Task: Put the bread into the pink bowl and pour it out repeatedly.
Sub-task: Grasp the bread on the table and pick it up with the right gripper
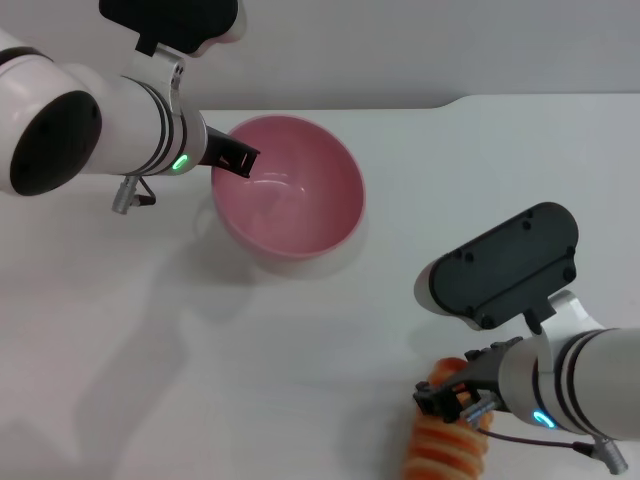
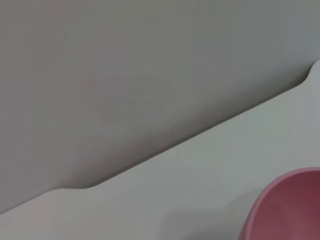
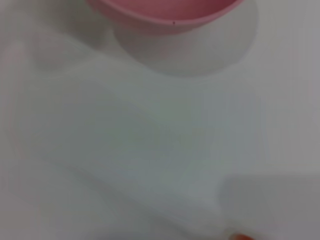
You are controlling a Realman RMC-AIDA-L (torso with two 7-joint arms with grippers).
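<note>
The pink bowl (image 1: 300,200) stands on the white table at the back centre, empty. My left gripper (image 1: 236,158) is at its left rim, with one dark finger inside the bowl, shut on the rim. The bowl's edge also shows in the left wrist view (image 2: 292,210) and in the right wrist view (image 3: 165,10). The bread (image 1: 447,448), orange-brown with pale stripes, lies at the table's front right edge. My right gripper (image 1: 452,398) is right over the bread's far end. A sliver of the bread shows in the right wrist view (image 3: 241,236).
The white table (image 1: 200,380) ends at a back edge with a step at the right (image 1: 455,102). A grey wall lies behind it (image 2: 125,60). Nothing else stands between the bowl and the bread.
</note>
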